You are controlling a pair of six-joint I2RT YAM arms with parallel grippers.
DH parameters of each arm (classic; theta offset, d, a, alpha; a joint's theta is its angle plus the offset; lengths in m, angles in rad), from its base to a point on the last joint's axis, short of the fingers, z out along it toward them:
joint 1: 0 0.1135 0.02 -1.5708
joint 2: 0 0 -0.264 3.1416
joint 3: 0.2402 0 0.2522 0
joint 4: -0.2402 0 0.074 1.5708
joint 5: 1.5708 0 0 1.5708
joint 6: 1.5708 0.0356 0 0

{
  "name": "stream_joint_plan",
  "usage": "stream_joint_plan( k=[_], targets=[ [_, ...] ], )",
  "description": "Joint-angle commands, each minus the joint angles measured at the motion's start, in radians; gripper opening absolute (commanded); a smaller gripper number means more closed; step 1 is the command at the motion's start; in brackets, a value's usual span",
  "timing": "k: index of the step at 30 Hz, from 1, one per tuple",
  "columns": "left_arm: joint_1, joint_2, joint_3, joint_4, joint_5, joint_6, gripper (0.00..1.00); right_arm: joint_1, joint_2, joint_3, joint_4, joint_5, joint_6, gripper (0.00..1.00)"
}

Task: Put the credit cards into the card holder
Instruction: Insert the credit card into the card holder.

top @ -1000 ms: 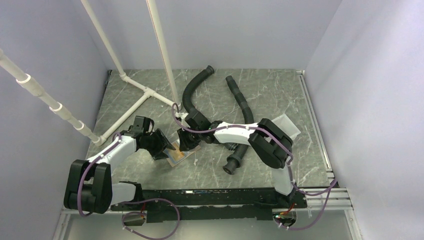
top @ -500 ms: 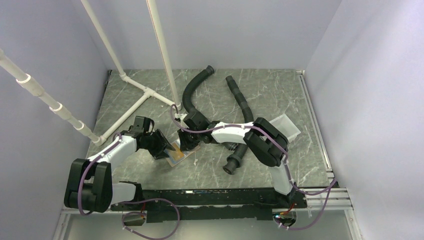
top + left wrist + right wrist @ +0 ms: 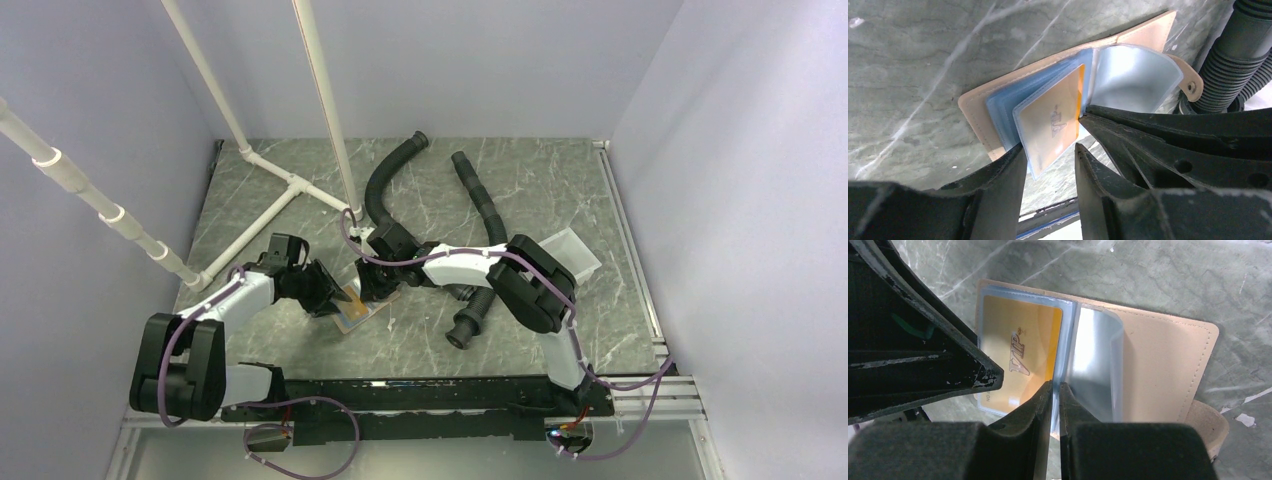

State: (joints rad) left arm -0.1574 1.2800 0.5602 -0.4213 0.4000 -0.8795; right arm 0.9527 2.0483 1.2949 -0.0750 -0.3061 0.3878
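Observation:
The tan card holder point(image 3: 362, 310) lies open on the table between both grippers, its clear blue sleeves fanned up point(image 3: 998, 107) point(image 3: 1168, 355). An orange-yellow credit card point(image 3: 1053, 122) marked VIP sits inside one sleeve point(image 3: 1015, 355). My left gripper point(image 3: 1050, 160) is open, its fingers either side of that sleeve's lower corner; it shows in the top view point(image 3: 335, 295). My right gripper point(image 3: 1055, 387) is shut on a thin clear sleeve next to the card; it shows in the top view point(image 3: 370, 285). No other cards are in view.
Two black corrugated hoses point(image 3: 385, 185) point(image 3: 482, 255) lie behind and to the right of the card holder. A white pipe frame point(image 3: 285, 195) stands at the back left. A shallow white tray point(image 3: 572, 252) sits to the right, partly behind the right arm.
The right arm shifted slightly left over the card holder. The left gripper edged a little closer to it. The card holder stays where it was.

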Motion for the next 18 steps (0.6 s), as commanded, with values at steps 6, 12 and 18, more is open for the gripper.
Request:
stream_joint_plan(
  k=[6,12,18],
  targets=[
    [0.002,-0.114,0.014,0.057,0.046,-0.033,0.47,0.000,0.001,0.024,-0.005,-0.025,0.032,0.18],
    [-0.005,-0.029,0.038,0.170,0.105,-0.060,0.49,-0.052,-0.199,0.037,-0.126,0.027,0.084,0.31],
    [-0.118,0.141,0.142,0.314,0.133,-0.100,0.54,-0.274,-0.649,-0.096,-0.321,0.241,0.002,0.44]
  ],
)
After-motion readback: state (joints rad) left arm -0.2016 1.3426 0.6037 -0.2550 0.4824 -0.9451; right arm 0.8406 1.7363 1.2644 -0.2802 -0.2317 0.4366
